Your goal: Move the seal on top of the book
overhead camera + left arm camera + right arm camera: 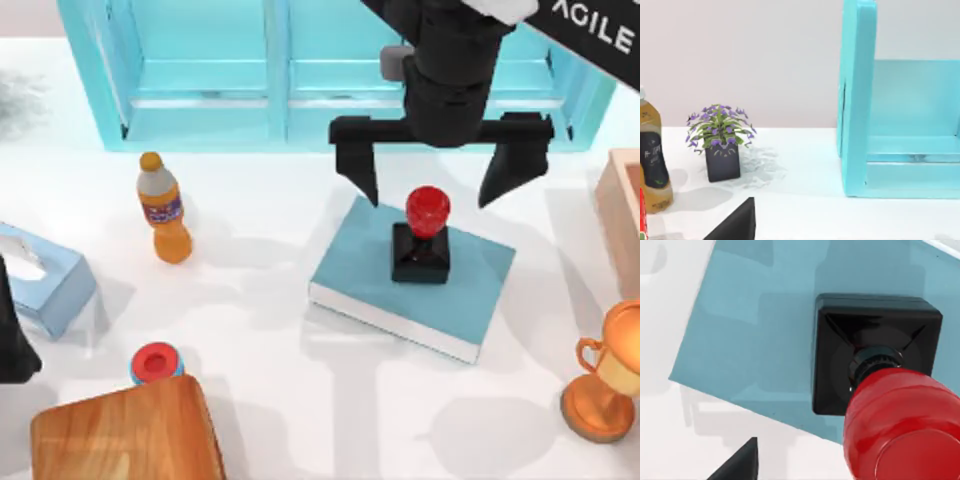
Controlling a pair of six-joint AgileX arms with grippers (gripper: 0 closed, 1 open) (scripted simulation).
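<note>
The seal (pixel 424 232), a red knob on a black square base, stands upright on the teal-blue book (pixel 360 262) right of the table's centre. My right gripper (pixel 437 190) hangs above it, open, its two black fingers spread wide to either side of the knob and clear of it. The right wrist view looks straight down on the seal (pixel 890 405) resting on the book's cover (pixel 750 340), with one black fingertip (pixel 740 465) at the picture's edge. My left arm (pixel 12 335) is parked at the table's left edge.
An orange drink bottle (pixel 163 208) stands left of the book, and a pale blue tissue box (pixel 45 280) lies at the far left. A red-capped blue item (pixel 156 363) and a wooden board (pixel 125 430) sit at the front left. A bronze trophy (pixel 605 380) stands at the right; a teal cabinet (pixel 300 70) runs along the back.
</note>
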